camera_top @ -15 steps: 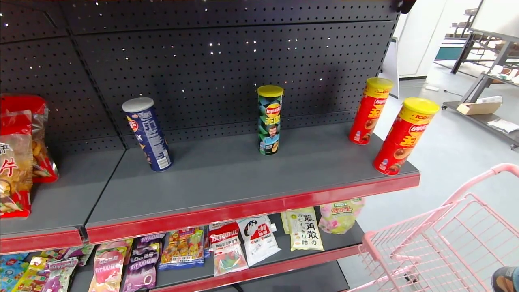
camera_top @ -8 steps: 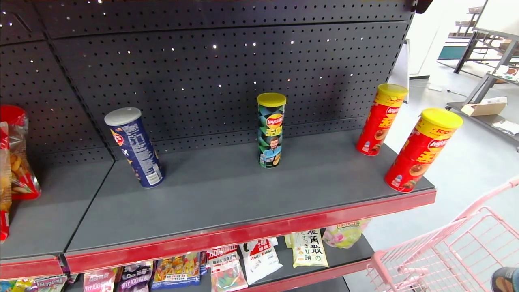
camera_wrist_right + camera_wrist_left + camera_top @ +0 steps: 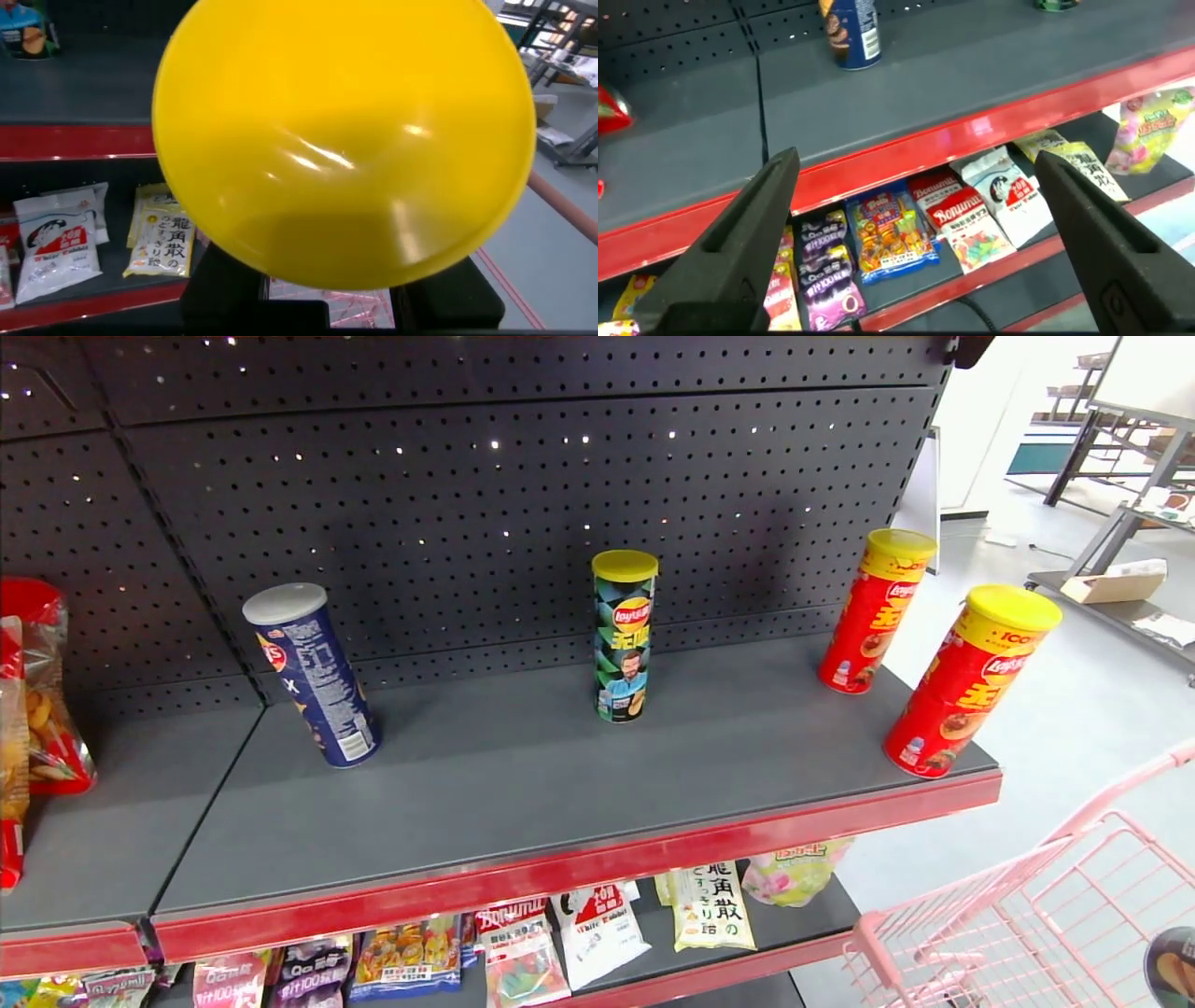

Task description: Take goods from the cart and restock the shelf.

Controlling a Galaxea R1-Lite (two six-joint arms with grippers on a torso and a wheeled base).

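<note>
A can with a yellow lid [image 3: 344, 140] sits close before the right wrist camera, and my right gripper [image 3: 336, 275] is shut on it, its dark fingers [image 3: 224, 297] under the lid. A round can end [image 3: 1172, 967] peeks in at the head view's bottom right corner, over the pink cart [image 3: 1027, 915]. On the grey shelf [image 3: 523, 793] stand a blue can [image 3: 313, 674], a green can [image 3: 624, 635] and two red cans [image 3: 876, 610] [image 3: 971, 679]. Below the shelf's red edge [image 3: 906, 149], my left gripper [image 3: 915, 161] is open and holds nothing.
Red snack bags [image 3: 33, 709] stand at the shelf's left end. The lower shelf holds several snack bags [image 3: 523, 943] [image 3: 906, 233]. Wide bare stretches lie between the cans. Open floor and metal racks [image 3: 1120, 588] are at the right.
A second ago the head camera shifted, so the whole shelf sits lower and nearer in the picture. The cans kept their places. The can end at the bottom right corner rose slightly.
</note>
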